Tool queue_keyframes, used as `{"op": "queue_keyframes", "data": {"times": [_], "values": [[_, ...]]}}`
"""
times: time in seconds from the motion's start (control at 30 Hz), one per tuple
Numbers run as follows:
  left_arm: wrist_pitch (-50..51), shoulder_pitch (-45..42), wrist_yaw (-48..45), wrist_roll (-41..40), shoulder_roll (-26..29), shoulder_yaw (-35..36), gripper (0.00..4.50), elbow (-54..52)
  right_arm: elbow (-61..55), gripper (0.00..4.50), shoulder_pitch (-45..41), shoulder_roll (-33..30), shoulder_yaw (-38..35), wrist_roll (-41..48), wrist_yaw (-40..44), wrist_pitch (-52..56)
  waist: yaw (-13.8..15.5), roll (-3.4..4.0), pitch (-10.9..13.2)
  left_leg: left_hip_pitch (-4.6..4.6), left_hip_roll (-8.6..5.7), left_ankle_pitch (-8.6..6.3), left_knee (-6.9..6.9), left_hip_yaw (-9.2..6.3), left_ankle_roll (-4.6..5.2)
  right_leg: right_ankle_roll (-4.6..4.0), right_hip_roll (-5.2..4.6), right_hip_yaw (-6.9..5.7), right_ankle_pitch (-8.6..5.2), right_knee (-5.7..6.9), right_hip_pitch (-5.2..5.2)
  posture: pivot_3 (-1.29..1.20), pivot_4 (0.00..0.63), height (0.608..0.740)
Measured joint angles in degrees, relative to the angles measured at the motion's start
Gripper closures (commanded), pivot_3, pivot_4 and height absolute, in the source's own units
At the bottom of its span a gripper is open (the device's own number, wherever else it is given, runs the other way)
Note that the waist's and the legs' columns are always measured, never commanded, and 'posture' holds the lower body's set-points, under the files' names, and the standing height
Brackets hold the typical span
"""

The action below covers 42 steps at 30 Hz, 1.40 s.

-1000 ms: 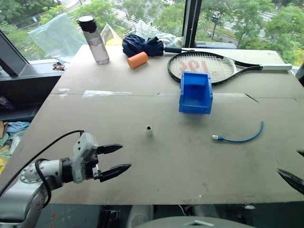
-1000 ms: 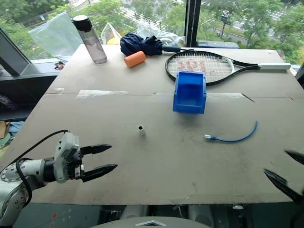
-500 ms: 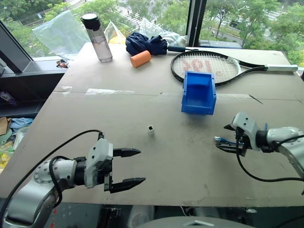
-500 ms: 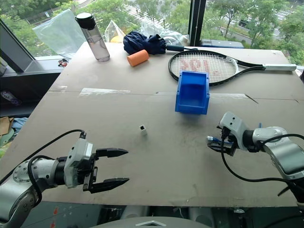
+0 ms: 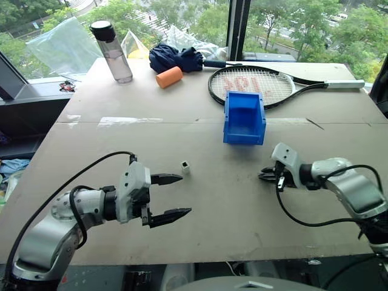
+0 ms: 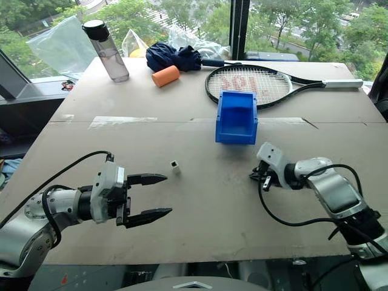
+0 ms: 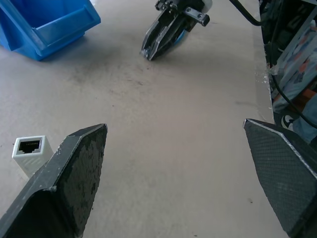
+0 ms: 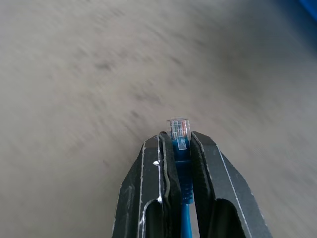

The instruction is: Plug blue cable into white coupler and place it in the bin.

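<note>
- Counter (image 5: 200, 236): a grey board carrying all task items, with a tennis racket (image 5: 251, 85), a water bottle (image 5: 112, 51), a dark blue cloth bundle (image 5: 176, 59) and an orange cylinder (image 5: 168, 77) along its far edge, well apart from the work area.
- Bin (image 5: 244, 117): stands mid-counter, just in front of the racket head, with the lowered front facing the robot. This orientation probably leaves the opening accessible for the final placement.
- Left end effector (image 5: 171, 197): fingers spread wide, holding nothing, pointing toward the robot's right. The white coupler sits just beyond the upper fingertip, apart from it, so this arm appears positioned for a pick.
- Right end effector (image 6: 257, 176): closed on the blue cable, low over the counter near the front of the bin.
- Blue cable (image 8: 182, 171): the right wrist view shows it clamped between the two fingers, with the clear plug (image 8: 179, 129) protruding past the tips. The grip near the plug likely keeps it steady for insertion. In the head views the end effector covers most of the cable.
- White coupler (image 7: 30, 152): upright on the counter. The left wrist view shows its dark socket facing that camera, a detail too small to read in the head views.
</note>
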Motion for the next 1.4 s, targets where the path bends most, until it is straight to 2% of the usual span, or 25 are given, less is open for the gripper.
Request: {"op": "queue_keyframes", "data": {"times": [0.07,0.13,0.2,0.3,0.47,0.53,0.57,0.6,0.67,0.73,0.8,0.83,1.0,1.1,1.2,1.23,1.27,1.33,1.37,1.4], "values": [[-0.73,-1.50,0.76,1.53,-0.68,-1.54,0.00,1.10,0.14,4.47,-2.45,2.72,3.52,-1.91,-0.48,-0.05,0.06,0.03,0.02,-0.05,0.00,0.00,0.00,-0.05,0.00,0.11,0.01,-0.04,0.07,0.00,-0.03,0.00,0.150,0.740],[-0.50,-3.28,0.95,3.11,-0.49,-3.48,0.00,2.62,1.16,3.58,-4.93,3.45,5.85,-3.84,0.36,-0.09,0.11,-0.03,-0.02,-0.05,-0.01,0.00,0.00,-0.04,0.00,0.10,0.01,-0.03,0.07,-0.01,-0.02,0.00,0.150,0.740],[0.16,-4.94,0.96,4.10,-0.34,-5.62,0.00,3.71,2.67,2.80,-5.50,4.31,5.96,-4.58,0.46,-0.23,-0.05,-0.12,-0.08,-0.03,0.00,0.00,0.00,-0.04,0.00,0.09,0.01,-0.04,0.06,0.00,-0.01,0.00,0.150,0.740],[2.78,-9.85,1.92,6.91,-0.13,-10.78,0.00,4.59,2.42,1.35,-4.51,3.77,4.48,-6.19,0.14,-2.56,-0.04,-0.14,-0.09,-0.04,-0.01,0.00,0.00,-0.05,0.00,0.10,0.01,-0.05,0.07,0.00,-0.01,0.00,0.150,0.740],[5.54,-17.50,1.99,9.72,-1.30,-17.47,0.00,6.68,-7.84,1.35,6.30,0.17,-2.07,-0.84,1.90,-3.59,1.31,0.13,0.08,-0.18,-0.08,0.00,0.02,-0.11,0.00,0.21,0.00,-0.10,0.13,-0.06,-0.04,0.00,0.150,0.740],[6.81,-23.73,1.88,11.26,-4.42,-21.39,0.00,9.33,-15.50,1.35,17.03,-2.48,-13.21,3.72,2.12,-4.39,3.02,0.18,0.10,-0.30,-0.18,0.00,0.10,-0.20,0.00,0.23,-0.08,-0.21,0.11,-0.14,-0.01,0.00,0.150,0.740],[7.01,-24.97,1.86,11.57,-4.86,-22.14,0.00,9.85,-17.68,1.35,20.23,-3.01,-16.39,5.11,2.35,-4.59,3.11,0.10,0.06,-0.26,-0.19,0.00,0.14,-0.23,0.00,0.24,-0.08,-0.25,0.10,-0.13,0.09,0.00,0.150,0.740],[7.08,-28.54,1.11,12.80,-6.34,-24.58,0.00,12.12,-22.14,1.35,27.70,-3.54,-22.70,6.98,2.38,-5.49,3.47,0.06,0.02,-0.28,-0.22,0.00,0.19,-0.23,0.01,0.23,-0.09,-0.25,0.09,-0.15,0.12,0.00,0.150,0.740],[6.68,-31.73,0.25,14.32,-7.90,-26.83,0.00,14.89,-25.74,1.35,35.30,-3.70,-27.73,7.74,1.94,-6.95,3.19,0.03,-0.03,-0.23,-0.22,-0.01,0.25,-0.15,0.01,0.19,-0.09,-0.15,0.05,-0.11,0.14,0.00,0.150,0.740],[5.31,-35.14,-0.47,16.58,-11.16,-29.58,0.00,19.64,-29.50,1.35,44.76,-1.68,-33.19,7.66,0.15,-9.35,2.70,0.05,-0.04,-0.20,-0.23,0.00,0.28,-0.14,0.01,0.26,-0.08,-0.09,-0.02,-0.07,0.14,0.00,0.150,0.740],[4.24,-37.09,-0.98,17.94,-13.13,-31.59,0.00,22.67,-31.32,1.35,48.99,-0.10,-36.00,7.37,-1.32,-10.72,1.94,0.08,-0.04,-0.18,-0.17,0.00,0.28,-0.09,0.01,0.39,0.03,0.08,-0.07,-0.04,0.13,0.00,0.150,0.740],[3.32,-39.63,-1.51,19.21,-15.80,-33.17,0.00,25.99,-33.12,1.35,53.61,1.86,-38.37,6.80,-2.72,-12.47,2.12,0.11,-0.06,-0.17,-0.18,0.00,0.30,-0.14,0.01,0.40,0.06,0.06,-0.07,-0.02,0.12,0.00,0.150,0.740],[-0.84,-46.80,-2.58,24.18,-22.65,-37.69,0.00,36.23,-39.00,1.35,64.18,8.40,-40.71,6.32,-7.03,-15.59,2.48,0.14,-0.09,-0.20,-0.18,0.00,0.32,-0.17,0.02,0.39,0.11,0.11,-0.08,-0.05,0.12,0.00,0.150,0.740],[-3.99,-48.84,-4.48,27.16,-24.65,-40.53,0.86,41.76,-40.94,1.29,67.65,10.40,-40.81,5.48,-8.95,-17.23,2.26,0.13,-0.10,-0.19,-0.18,-0.01,0.32,-0.12,0.02,0.38,0.11,0.18,-0.09,-0.06,0.11,0.00,0.150,0.740],[-7.37,-49.67,-7.24,29.61,-24.70,-42.35,2.55,46.11,-41.30,1.29,69.37,11.41,-40.47,4.75,-10.81,-18.42,2.30,0.13,-0.09,-0.22,-0.16,-0.01,0.30,-0.16,0.02,0.37,0.12,0.15,-0.10,-0.06,0.07,0.00,0.150,0.740],[-7.77,-49.97,-7.60,29.95,-24.66,-42.46,2.79,46.41,-41.33,1.29,69.45,11.41,-40.34,4.65,-10.96,-18.62,2.39,0.11,-0.10,-0.22,-0.16,-0.01,0.31,-0.16,0.02,0.37,0.12,0.15,-0.10,-0.06,0.07,0.00,0.150,0.740],[-8.81,-50.37,-8.17,30.63,-24.71,-42.55,3.40,47.16,-41.57,1.29,69.70,11.57,-39.93,4.28,-11.42,-18.98,2.45,0.15,-0.13,-0.22,-0.16,-0.01,0.31,-0.14,0.02,0.36,0.11,0.16,-0.10,-0.06,0.08,0.00,0.150,0.740],[-10.46,-50.69,-8.52,31.57,-24.94,-42.28,4.23,48.36,-42.07,1.29,70.11,12.12,-39.37,3.97,-12.34,-19.22,2.48,0.13,-0.15,-0.22,-0.17,-0.02,0.30,-0.15,0.04,0.36,0.11,0.16,-0.10,-0.07,0.07,0.00,0.150,0.740],[-10.95,-50.70,-8.93,31.66,-25.06,-41.98,4.46,48.64,-42.51,1.29,70.33,12.40,-39.14,3.96,-12.86,-19.27,2.48,0.14,-0.16,-0.23,-0.16,-0.02,0.30,-0.16,0.05,0.35,0.11,0.16,-0.10,-0.07,0.07,0.00,0.150,0.740],[-11.26,-50.70,-9.12,31.69,-25.13,-41.93,4.46,48.75,-42.63,1.29,70.41,12.47,-38.97,3.97,-13.15,-19.28,2.47,0.14,-0.16,-0.22,-0.16,-0.03,0.29,-0.16,0.06,0.35,0.11,0.15,-0.09,-0.07,0.07,0.00,0.150,0.740]]}}
